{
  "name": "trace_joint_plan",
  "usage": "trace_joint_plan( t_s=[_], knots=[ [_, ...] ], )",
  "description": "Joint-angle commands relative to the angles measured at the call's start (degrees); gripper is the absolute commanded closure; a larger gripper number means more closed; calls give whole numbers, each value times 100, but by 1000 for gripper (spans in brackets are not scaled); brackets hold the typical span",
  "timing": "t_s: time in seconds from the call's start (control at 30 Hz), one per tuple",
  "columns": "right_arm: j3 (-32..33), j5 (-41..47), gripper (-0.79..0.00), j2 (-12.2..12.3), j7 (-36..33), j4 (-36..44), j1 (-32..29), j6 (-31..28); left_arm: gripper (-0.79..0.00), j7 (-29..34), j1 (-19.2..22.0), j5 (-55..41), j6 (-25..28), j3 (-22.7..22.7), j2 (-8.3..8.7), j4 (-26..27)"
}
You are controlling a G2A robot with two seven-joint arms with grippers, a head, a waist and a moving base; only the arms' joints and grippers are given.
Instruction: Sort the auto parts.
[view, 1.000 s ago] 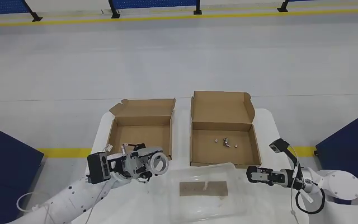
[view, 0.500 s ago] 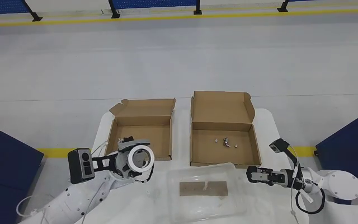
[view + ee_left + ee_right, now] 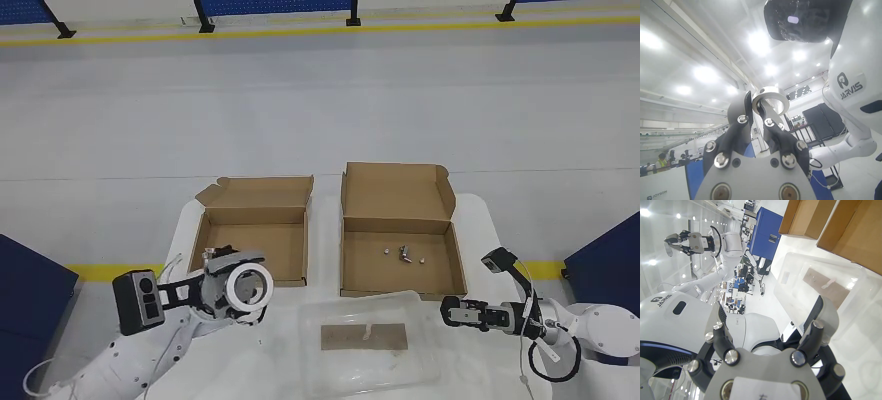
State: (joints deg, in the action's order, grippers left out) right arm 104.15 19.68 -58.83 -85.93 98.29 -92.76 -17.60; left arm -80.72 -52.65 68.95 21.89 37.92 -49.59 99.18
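A silver metal ring (image 3: 770,100) with a small side hole is pinched by its rim in my left gripper (image 3: 754,103), which is turned upward toward the ceiling. From above, the ring (image 3: 247,287) hangs just in front of the left cardboard box (image 3: 250,243), and the left gripper (image 3: 232,290) is shut on it. The right cardboard box (image 3: 400,268) holds a few small metal parts (image 3: 405,253). My right gripper (image 3: 770,309) is open and holds nothing, beside the clear plastic bin (image 3: 829,275). In the top view the right gripper (image 3: 447,311) sits at the bin's right edge.
The clear bin (image 3: 370,340) stands at the table's front middle, with a brown sheet under it. Both boxes have their lids folded back. Blue cabinets flank the table. The left arm with the ring (image 3: 668,250) appears far off in the right wrist view.
My left arm has swung left with the ring, from near the bin's corner to the front of the left box, and its wrist has turned upward. The right arm has not moved.
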Motion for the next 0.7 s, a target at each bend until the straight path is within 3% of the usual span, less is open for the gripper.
trace_joint_plan(
  t_s=[0.0,0.3,0.67],
  knots=[
    [0,1,-785,0,0,0,0,0,0,102,-48,129,-52,75,-14,24],
    [0,1,-785,0,0,0,0,0,0,-4,-274,52,163,318,-117,255],
    [0,1,-785,0,0,0,0,0,0,-6,-449,-842,163,434,-243,904]
  ],
)
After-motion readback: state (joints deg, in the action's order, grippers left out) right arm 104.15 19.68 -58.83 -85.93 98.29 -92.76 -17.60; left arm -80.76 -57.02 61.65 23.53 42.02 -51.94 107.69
